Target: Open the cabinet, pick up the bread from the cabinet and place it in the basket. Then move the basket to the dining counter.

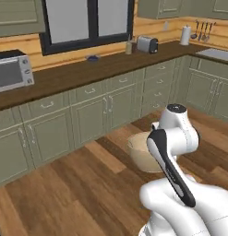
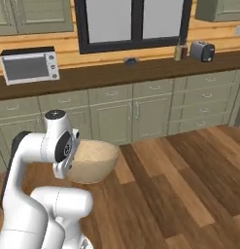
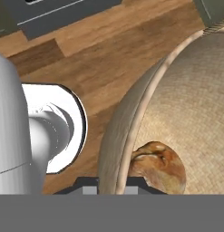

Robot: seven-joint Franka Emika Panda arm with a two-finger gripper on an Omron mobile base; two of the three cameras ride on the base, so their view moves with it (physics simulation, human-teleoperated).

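- The basket (image 1: 142, 154) is up in the air above the wood floor (image 1: 74, 184), in front of the white arm.
- In the left base view the basket peeks out at about 7 to 8 o'clock from the arm's top joint. In the right base view the basket (image 2: 94, 160) sits at about 4 to 5 o'clock from that joint.
- In the hand view the basket (image 3: 131, 113) rim runs from the bottom middle up to about 1 o'clock.
- The bread (image 3: 159, 166) lies inside the basket, right by the rim, near 5 o'clock in the hand view. It is brown and shiny.
- The gripper (image 3: 114, 183) is down at 6 o'clock in the hand view. The basket rim runs down between its two dark tips, so it looks clamped on the rim.
- A long dark brown counter (image 1: 101, 69) runs along the back wall, over pale green cupboards (image 1: 94, 117).
- A silver microwave (image 2: 29, 65) stands on the counter at about 10 o'clock in the right base view.
- A toaster (image 2: 202, 50) stands on the counter at about 2 o'clock in that view.
- A dark window (image 2: 131, 24) is above the counter.
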